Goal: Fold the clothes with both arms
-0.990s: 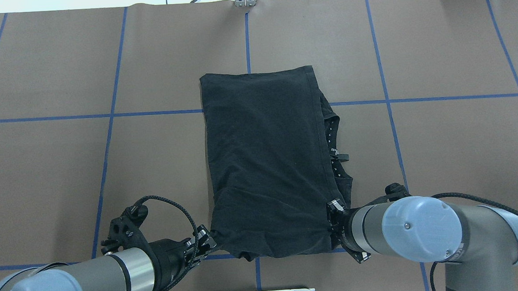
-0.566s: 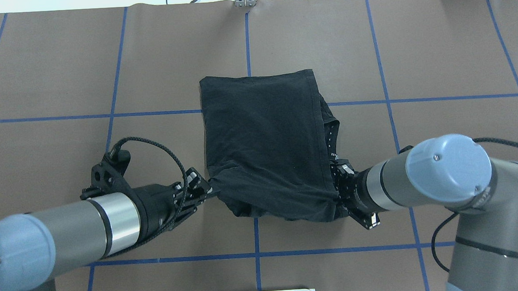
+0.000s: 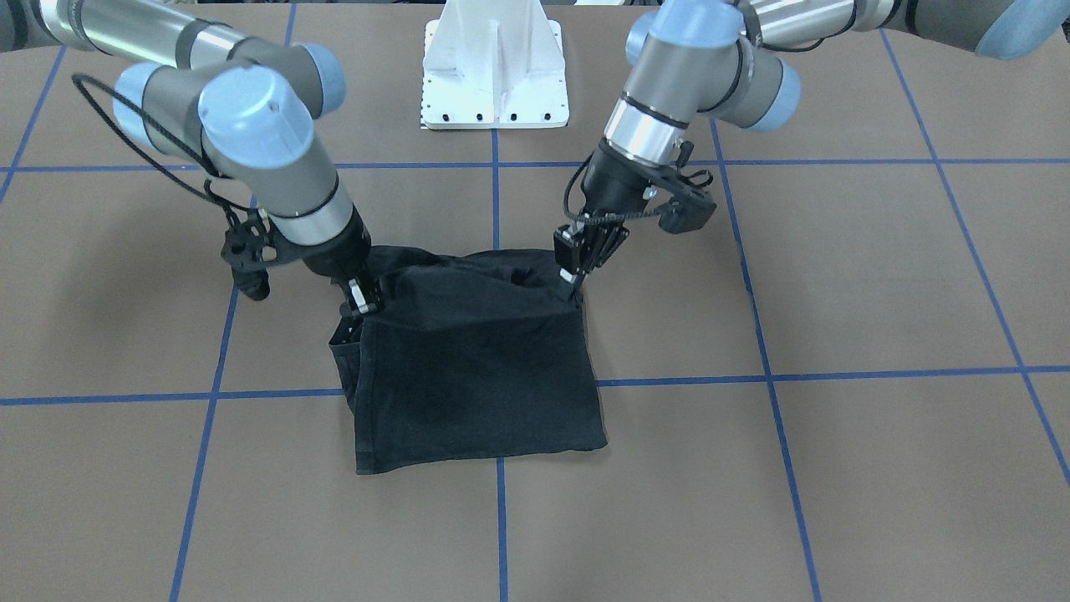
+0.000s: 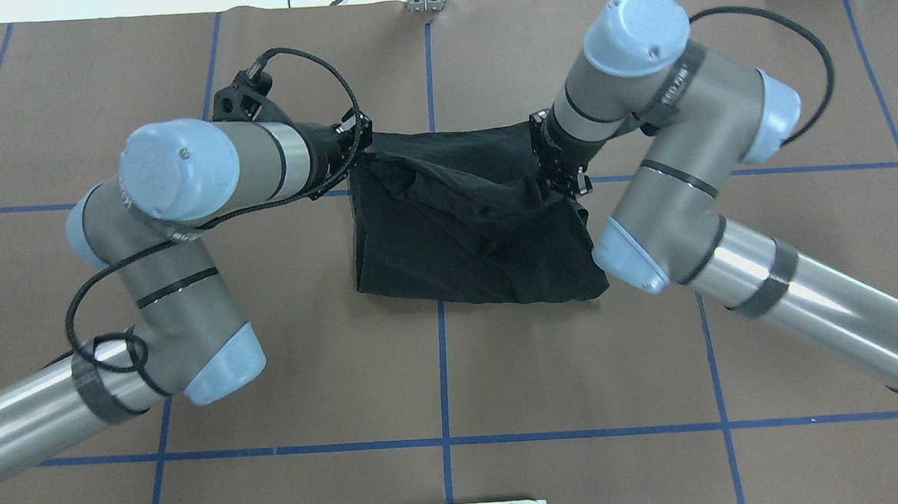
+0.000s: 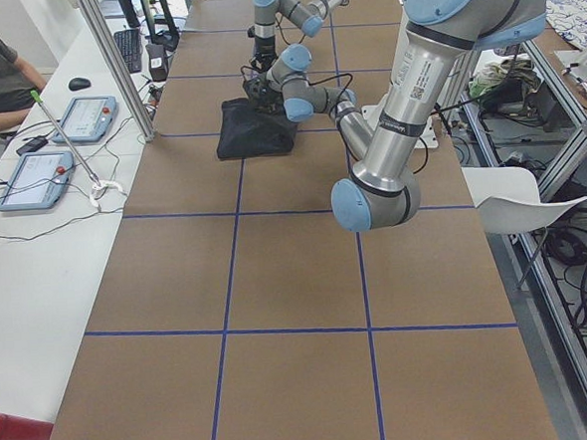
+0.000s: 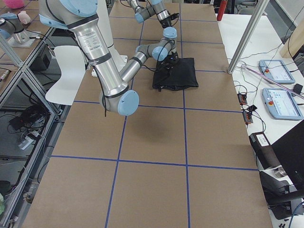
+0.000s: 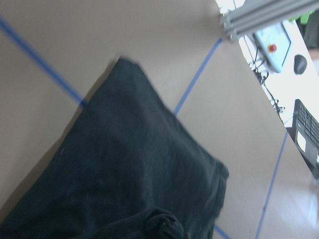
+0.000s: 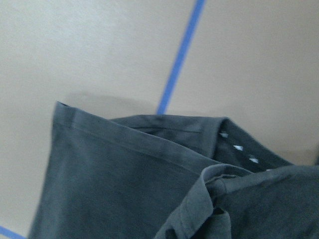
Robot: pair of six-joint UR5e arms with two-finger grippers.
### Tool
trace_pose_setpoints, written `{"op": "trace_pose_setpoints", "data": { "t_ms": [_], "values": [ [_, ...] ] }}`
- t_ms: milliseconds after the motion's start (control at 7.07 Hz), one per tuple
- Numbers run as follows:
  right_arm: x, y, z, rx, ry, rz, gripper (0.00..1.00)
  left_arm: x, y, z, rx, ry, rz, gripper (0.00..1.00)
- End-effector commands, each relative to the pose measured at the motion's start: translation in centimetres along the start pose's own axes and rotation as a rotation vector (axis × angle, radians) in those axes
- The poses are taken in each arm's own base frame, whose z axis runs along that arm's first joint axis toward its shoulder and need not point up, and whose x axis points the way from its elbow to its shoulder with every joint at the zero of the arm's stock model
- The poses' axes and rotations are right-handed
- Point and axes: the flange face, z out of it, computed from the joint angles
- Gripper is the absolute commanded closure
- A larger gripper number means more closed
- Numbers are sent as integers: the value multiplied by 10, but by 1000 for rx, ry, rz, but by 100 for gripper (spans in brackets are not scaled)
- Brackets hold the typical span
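I have the left gripper (image 3: 571,280) and right gripper (image 3: 361,303) each pinching a corner of the T-shirt (image 3: 476,385) at its 12 o'clock edge (jaws partly hidden, so apparently clamped). Paired grips carry the held edge across above the table (image 3: 836,468).

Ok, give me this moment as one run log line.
step: folding shirt in half | left gripper: shut on shirt corner | right gripper: shut on other corner | shirt: being doubled over on table
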Motion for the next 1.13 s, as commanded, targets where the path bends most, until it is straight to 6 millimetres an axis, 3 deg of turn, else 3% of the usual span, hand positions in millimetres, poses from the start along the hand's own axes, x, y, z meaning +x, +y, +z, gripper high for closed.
{"op": "trace_pose_setpoints", "data": {
  "t_ms": [0,141,283,424,707,849,990],
  "values": [
    [-122,-55,34,28,-26,-54,1,-3,-88,94,105,-17,108,30],
    [-134,-56,41,35,-30,-101,0,8,-102,101,119,4,147,0],
    [-149,-47,24,30,-56,-108,0,11,-102,99,117,11,149,0],
    [-154,-52,16,32,-67,-107,0,11,-103,99,117,13,150,0],
    [-153,-58,13,33,-69,-171,0,22,-96,81,17,23,218,0],
    [-138,-74,13,29,-71,-253,0,3,-101,59,-17,22,313,0],
    [-88,-125,6,43,-92,-408,0,-32,-110,31,-12,-3,491,0]
  ]
}}
